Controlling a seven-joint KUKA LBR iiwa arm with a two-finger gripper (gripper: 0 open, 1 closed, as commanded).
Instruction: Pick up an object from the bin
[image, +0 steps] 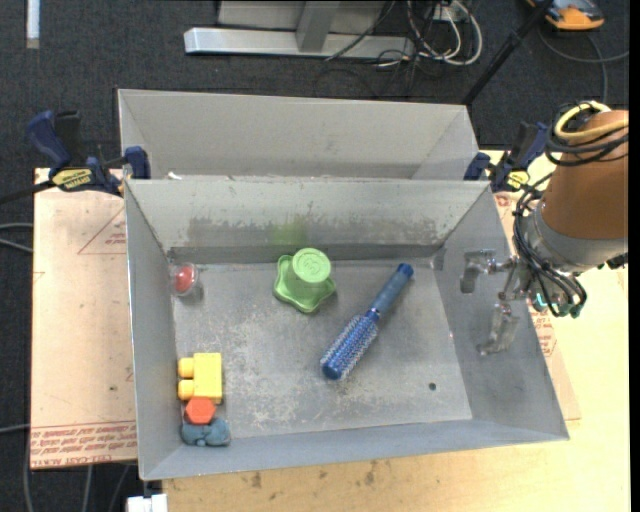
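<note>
My gripper hangs over the bin's right sloping wall, open, with nothing between its fingers. The nearest loose thing is a blue hairbrush, lying slantwise on the bin floor to the gripper's left, with its handle pointing up and to the right. A green plastic cup sits further left, near the back wall. The gripper touches neither of them.
A small red ball lies at the back left. In the front left corner a yellow block, an orange piece and a blue lump sit close together. The arm with its cables comes in from the right.
</note>
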